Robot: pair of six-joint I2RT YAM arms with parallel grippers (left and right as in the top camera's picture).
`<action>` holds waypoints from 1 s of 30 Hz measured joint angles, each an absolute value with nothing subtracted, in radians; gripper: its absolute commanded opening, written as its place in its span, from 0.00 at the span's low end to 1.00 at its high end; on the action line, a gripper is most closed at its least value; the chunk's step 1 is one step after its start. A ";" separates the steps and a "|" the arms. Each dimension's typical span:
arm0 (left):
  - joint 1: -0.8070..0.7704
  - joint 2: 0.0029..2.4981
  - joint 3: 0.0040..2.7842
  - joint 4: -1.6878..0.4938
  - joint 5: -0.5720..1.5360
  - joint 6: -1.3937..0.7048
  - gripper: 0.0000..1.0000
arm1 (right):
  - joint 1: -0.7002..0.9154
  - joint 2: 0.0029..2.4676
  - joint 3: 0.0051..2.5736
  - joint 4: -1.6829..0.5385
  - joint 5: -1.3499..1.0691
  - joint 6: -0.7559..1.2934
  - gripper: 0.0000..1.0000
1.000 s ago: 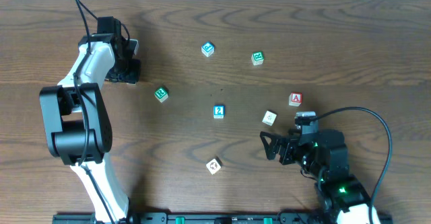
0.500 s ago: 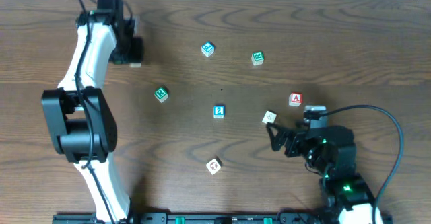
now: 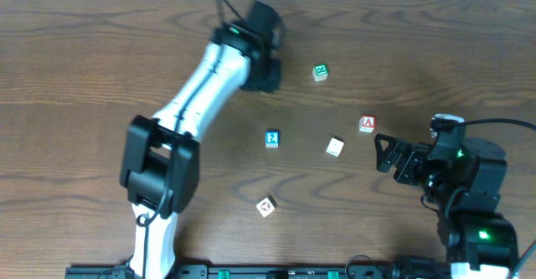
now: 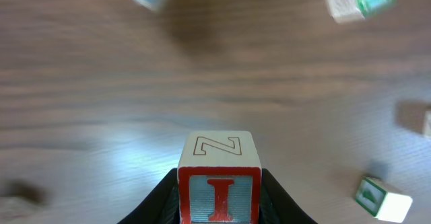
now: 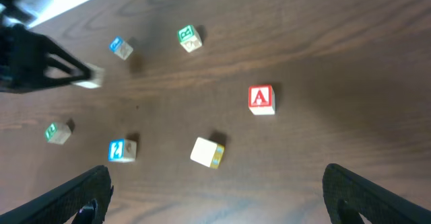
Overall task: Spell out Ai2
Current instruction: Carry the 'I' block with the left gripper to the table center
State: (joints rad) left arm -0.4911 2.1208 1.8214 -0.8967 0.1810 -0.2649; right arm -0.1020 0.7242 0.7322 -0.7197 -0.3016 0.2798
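Note:
My left gripper (image 3: 266, 74) is shut on the red "I" cube (image 4: 219, 183) and holds it above the table at the far middle. It also shows in the right wrist view (image 5: 86, 77). The red "A" cube (image 3: 367, 124) lies right of centre, and also shows in the right wrist view (image 5: 261, 99). The blue "2" cube (image 3: 271, 139) lies at the centre, and also shows in the right wrist view (image 5: 121, 150). My right gripper (image 3: 383, 152) is open and empty, just below and right of the "A" cube; its jaws (image 5: 215, 183) are spread wide.
A green-marked cube (image 3: 320, 72) lies right of the left gripper. A plain white cube (image 3: 335, 147) lies between "2" and "A". Another cube (image 3: 265, 206) lies near the front. A blue-marked cube (image 5: 121, 47) and a second green cube (image 5: 57, 132) show in the right wrist view.
My left arm has swung from the far left to the far middle, carrying the "I" cube. My right gripper has drawn back to the right, away from the plain white cube.

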 measured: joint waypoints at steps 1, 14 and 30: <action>-0.515 2.121 1.802 -0.879 0.177 -0.282 0.06 | -0.102 0.724 0.744 -0.739 -0.302 0.277 0.99; -0.554 2.121 1.626 -0.741 0.095 -0.486 0.06 | -0.102 0.725 0.786 -0.779 -0.302 0.273 0.99; -0.636 2.121 1.613 -0.723 -0.012 -0.546 0.06 | -0.102 0.725 0.786 -0.758 -0.302 0.273 0.99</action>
State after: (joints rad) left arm -0.6365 2.1208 1.6127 -0.7231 -0.0124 -0.5465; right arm -0.1024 0.7246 0.7860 -0.7582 -0.3016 0.2726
